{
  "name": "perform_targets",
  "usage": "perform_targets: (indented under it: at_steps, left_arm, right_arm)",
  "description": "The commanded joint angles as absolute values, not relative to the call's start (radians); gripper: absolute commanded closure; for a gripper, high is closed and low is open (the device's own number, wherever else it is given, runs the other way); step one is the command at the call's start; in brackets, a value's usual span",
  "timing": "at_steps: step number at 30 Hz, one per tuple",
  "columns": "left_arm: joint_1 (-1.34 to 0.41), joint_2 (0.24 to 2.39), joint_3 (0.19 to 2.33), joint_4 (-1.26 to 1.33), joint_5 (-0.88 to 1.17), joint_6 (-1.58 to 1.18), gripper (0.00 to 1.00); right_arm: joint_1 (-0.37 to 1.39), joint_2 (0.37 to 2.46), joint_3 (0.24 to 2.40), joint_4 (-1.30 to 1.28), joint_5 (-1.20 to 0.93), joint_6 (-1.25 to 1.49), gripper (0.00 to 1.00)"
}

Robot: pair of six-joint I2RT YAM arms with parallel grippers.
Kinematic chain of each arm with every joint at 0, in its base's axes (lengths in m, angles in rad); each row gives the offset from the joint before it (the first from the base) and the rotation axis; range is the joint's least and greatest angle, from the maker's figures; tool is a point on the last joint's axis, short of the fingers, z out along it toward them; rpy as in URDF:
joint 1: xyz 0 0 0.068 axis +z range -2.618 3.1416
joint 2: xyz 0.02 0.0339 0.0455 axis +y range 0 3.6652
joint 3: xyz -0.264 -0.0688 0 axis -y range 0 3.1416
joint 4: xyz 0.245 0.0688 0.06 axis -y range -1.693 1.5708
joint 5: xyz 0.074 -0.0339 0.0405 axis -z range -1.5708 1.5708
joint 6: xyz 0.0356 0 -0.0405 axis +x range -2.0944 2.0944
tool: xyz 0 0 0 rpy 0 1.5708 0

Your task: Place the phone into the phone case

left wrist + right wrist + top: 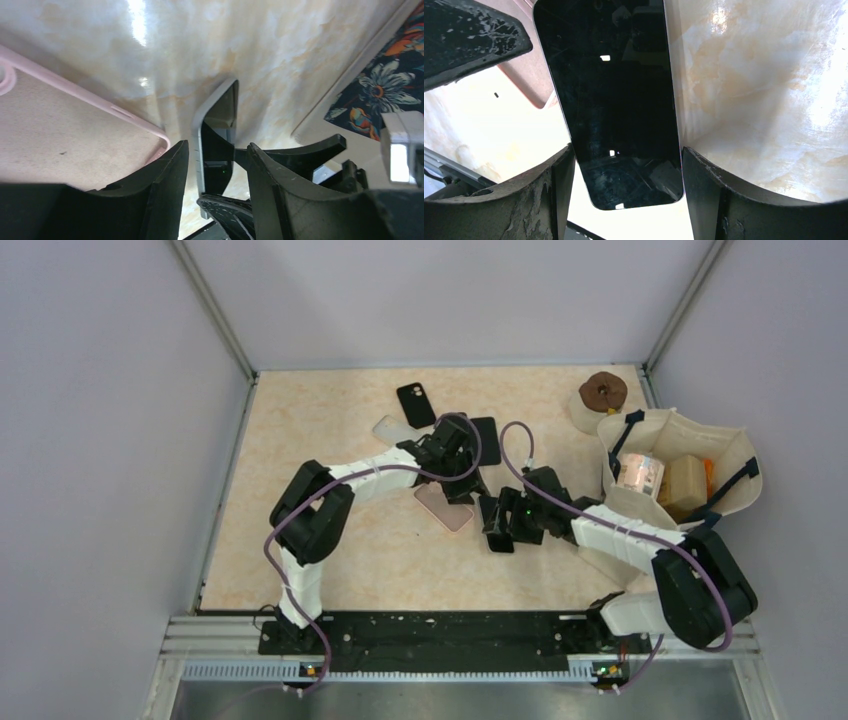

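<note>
Marbled beige tabletop (300,420) spreads under both arms, with the pink phone case (445,508) lying flat near its middle. The right gripper (626,155) pinches the phone (614,90) by its 2 long edges. The left gripper (217,145) hovers beside the same phone, fingers spread. The case sits at 9 o'clock of the phone. I'd tuck 1 corner under the case lip first, then press the rest down. No brand or writing is legible.
</note>
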State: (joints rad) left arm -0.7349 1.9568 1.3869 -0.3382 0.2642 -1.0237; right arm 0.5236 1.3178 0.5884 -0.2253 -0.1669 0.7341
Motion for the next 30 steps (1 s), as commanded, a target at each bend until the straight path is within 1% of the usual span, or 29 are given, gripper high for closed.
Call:
perform_targets:
  at_steps: [1, 8, 11, 13, 14, 17, 22, 23, 24, 28, 30]
  left_arm:
    - [-0.738, 1.968, 1.404, -0.355, 0.224, -1.032, 0.48]
    - [-0.748, 2.014, 1.432, -0.344, 0.255, -1.024, 0.47]
    - [-0.752, 2.028, 1.434, -0.332, 0.262, -1.030, 0.49]
    - [-0.753, 2.035, 1.435, -0.320, 0.274, -1.036, 0.53]
    - [-0.754, 2.038, 1.433, -0.313, 0.279, -1.039, 0.56]
    - [-0.757, 2.049, 1.434, -0.292, 0.299, -1.042, 0.74]
    - [-0.767, 2.063, 1.442, -0.279, 0.324, -1.043, 0.91]
    - [-0.767, 2.064, 1.441, -0.276, 0.330, -1.044, 0.97]
    - [-0.767, 2.066, 1.437, -0.272, 0.333, -1.045, 1.00]
    - [-0.762, 2.042, 1.416, -0.254, 0.344, -1.039, 1.00]
    - [-0.750, 2.020, 1.399, -0.233, 0.358, -1.037, 1.00]
  right_arm:
    - [0.539, 1.284, 0.586, -0.199, -0.179, 0.739, 0.57]
    - [0.539, 1.289, 0.586, -0.198, -0.180, 0.737, 0.57]
    - [0.539, 1.288, 0.585, -0.195, -0.178, 0.736, 0.57]
    - [0.539, 1.290, 0.584, -0.194, -0.178, 0.736, 0.57]
    - [0.539, 1.290, 0.582, -0.193, -0.178, 0.734, 0.57]
    - [0.539, 1.289, 0.580, -0.189, -0.178, 0.734, 0.57]
    - [0.539, 1.285, 0.582, -0.190, -0.173, 0.729, 0.56]
    - [0.539, 1.286, 0.584, -0.191, -0.173, 0.727, 0.54]
    - [0.538, 1.286, 0.585, -0.193, -0.173, 0.725, 0.50]
    - [0.538, 1.283, 0.605, -0.211, -0.164, 0.701, 0.29]
    - [0.539, 1.277, 0.617, -0.222, -0.156, 0.680, 0.21]
